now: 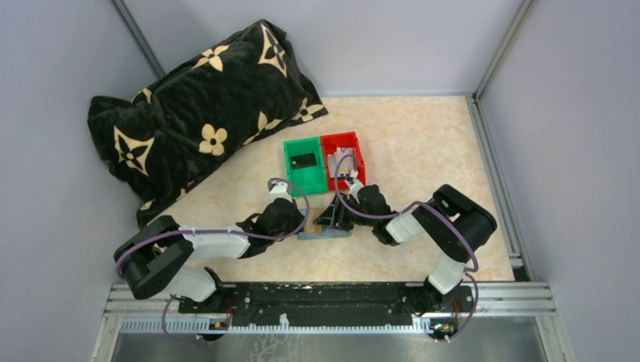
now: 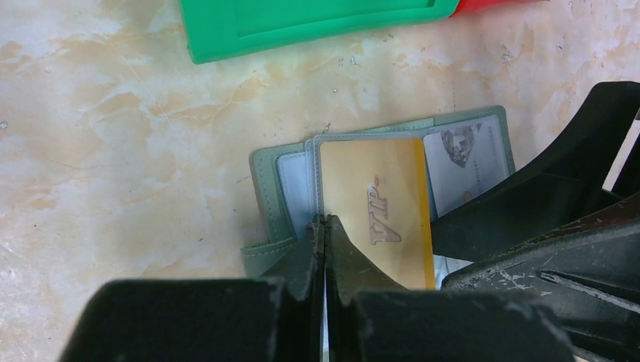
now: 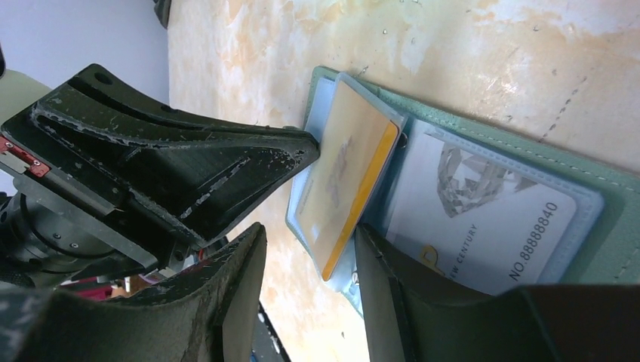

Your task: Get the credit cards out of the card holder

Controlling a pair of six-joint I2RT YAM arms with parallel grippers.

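Now | left pincer (image 2: 325, 222) clamped on sleeve edge of gold card (image 2: 377, 196) "VIP" | right pincer (image 3: 309, 245) parted | white card (image 3: 483, 211) "NO 88888840"

I see both arms meeting at mid-table. The left claw (image 1: 300, 224) and right claw (image 1: 333, 217) sit almost tip to tip over the card holder (image 1: 323, 235), a grey-green sliver lying flat beneath them. Just beyond the claws, a green bin (image 1: 305, 164) and a red bin (image 1: 343, 157) stand side by side. Well beyond the left claw lies a black flowered pillow (image 1: 200, 113).
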